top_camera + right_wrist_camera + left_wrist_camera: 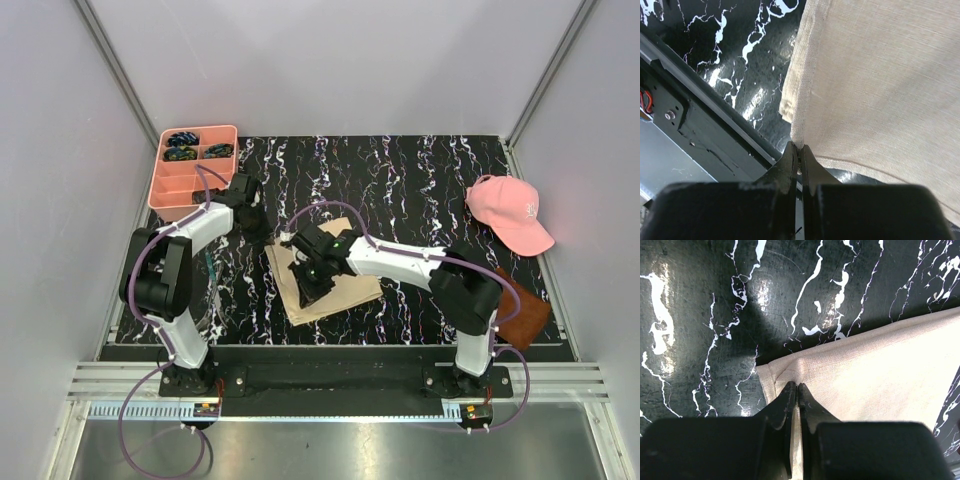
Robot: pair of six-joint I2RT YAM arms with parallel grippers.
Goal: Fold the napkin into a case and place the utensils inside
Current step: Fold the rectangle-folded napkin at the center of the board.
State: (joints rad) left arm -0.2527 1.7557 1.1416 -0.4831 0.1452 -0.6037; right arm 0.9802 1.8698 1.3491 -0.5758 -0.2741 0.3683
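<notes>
Grippers on both arms are pinched shut on the napkin, each with its jaws drawn together and only a thin fold of cloth between them. The left gripper has the hemmed edge right beside a corner, at the far left of the cloth, and that corner lies flat on the black, white-veined counter. The right gripper bites the edge close to another corner, on the side nearer the arm bases, with the dark front rail of the rig showing just past it. From its wrist camera the cloth there looks raised a little off the counter, though I cannot be sure from this angle.

Seen from above, the napkin is a tan sheet lying askew in the middle of the counter, towards the near edge, partly covered by the right arm, which reaches across it from the right. A pink tray sits at the far left corner with small dark items in its back compartments. A pink cap rests at the right side of the counter, and a brown square lies near the right arm's base, well apart from the napkin
</notes>
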